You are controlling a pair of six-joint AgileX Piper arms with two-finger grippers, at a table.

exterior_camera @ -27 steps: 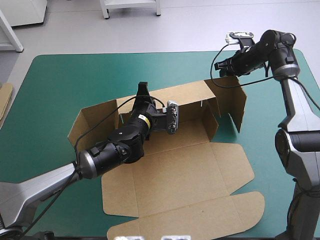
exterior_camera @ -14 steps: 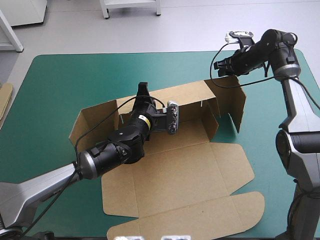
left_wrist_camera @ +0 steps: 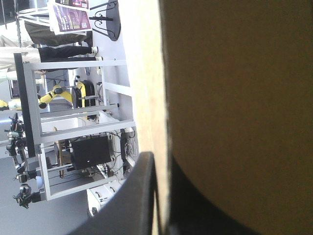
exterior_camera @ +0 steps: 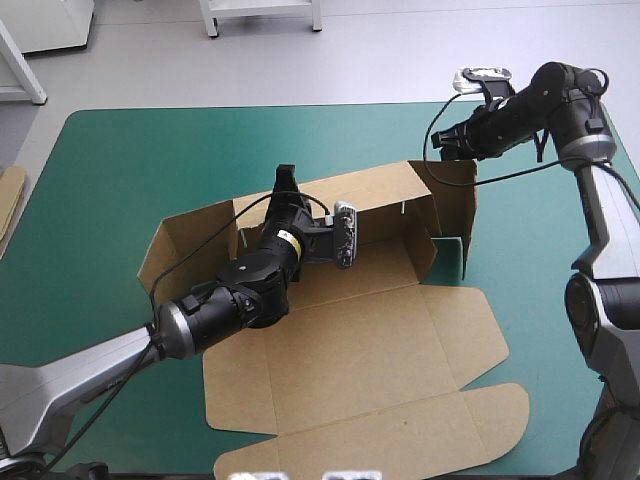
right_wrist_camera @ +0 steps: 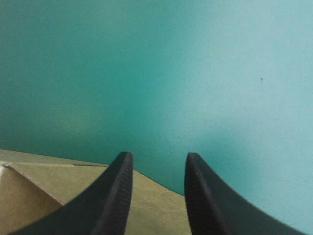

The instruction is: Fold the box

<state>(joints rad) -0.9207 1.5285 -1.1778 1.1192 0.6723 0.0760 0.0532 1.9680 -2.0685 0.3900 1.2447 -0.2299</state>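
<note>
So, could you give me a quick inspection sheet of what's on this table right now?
surface: table, teal-green cover.
job's things: box, brown, back wall and right side flap raised, lid flat toward the near edge.
clutter: more board at the table's left edge.
grippers: left jaws shut on the box's back wall; right jaws part shut by the right flap's top edge, contact unclear.
cables: nothing seen beyond the robot's own.
surroundings: grey floor, white furniture, lab equipment.

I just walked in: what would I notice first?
A big brown box, half folded, lies mid-table on the teal-green cover. The left gripper pinches its raised back wall, and the right gripper is part shut by the upright side flap at the box's right end, though whether it's touching is unclear.
</note>
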